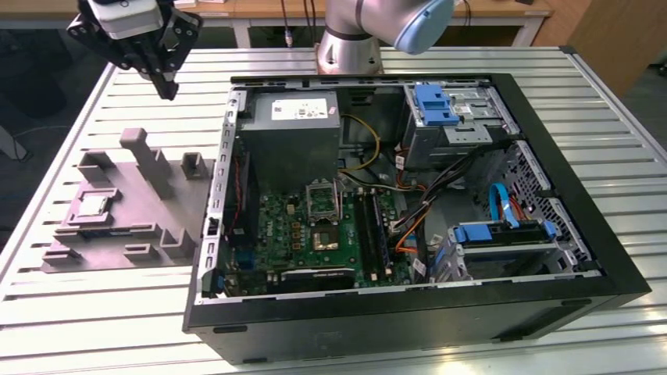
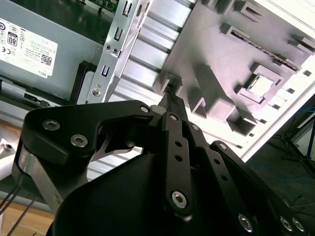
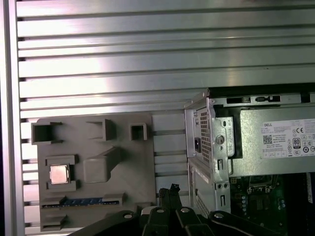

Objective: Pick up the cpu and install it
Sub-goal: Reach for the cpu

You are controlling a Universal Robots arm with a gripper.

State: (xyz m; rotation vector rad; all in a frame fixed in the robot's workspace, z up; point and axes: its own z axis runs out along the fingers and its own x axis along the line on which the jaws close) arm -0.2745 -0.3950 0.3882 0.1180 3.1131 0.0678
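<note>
Hanging above the slatted metal table (image 1: pixel 203 117), the claw (image 1: pixel 167 92) is sitting at about eleven o'clock of the scene in the exterior view. Its black fingers are pressing together into one narrow point and are pinching nothing. In the second wrist view the claw (image 2: pixel 171 98) is tapering to that same closed tip. In the first wrist view the claw (image 3: pixel 172 189) is showing against the strip of table between the tray (image 3: pixel 128 167) and the computer case.

The cpu (image 1: pixel 92 205) is lying flat in a square pocket of the grey moulded tray (image 1: pixel 109 248). In the exterior view it is at about seven o'clock from the claw and well apart from it. Its pale silvery top is facing up, and raised grey blocks are standing around it. In the first wrist view the cpu (image 3: pixel 59 174) is resting in that pocket, and in the second wrist view the cpu (image 2: pixel 260 85) is catching bright light there.

In the exterior view the tray is sitting on the table at nine o'clock of the open computer case (image 1: pixel 417 320), just beside its wall. Inside the case a green circuit board (image 1: pixel 302 234) is lying flat. On it a metal-framed socket (image 1: pixel 325 238) with a dark centre is sitting at about three o'clock from the cpu. A grey power supply (image 1: pixel 297 133) is sitting at twelve o'clock from the socket, and a drive cage with a blue handle (image 1: pixel 436 105) is sitting at one o'clock. The arm's grey base (image 1: pixel 349 47) is standing at twelve o'clock of the case.
</note>
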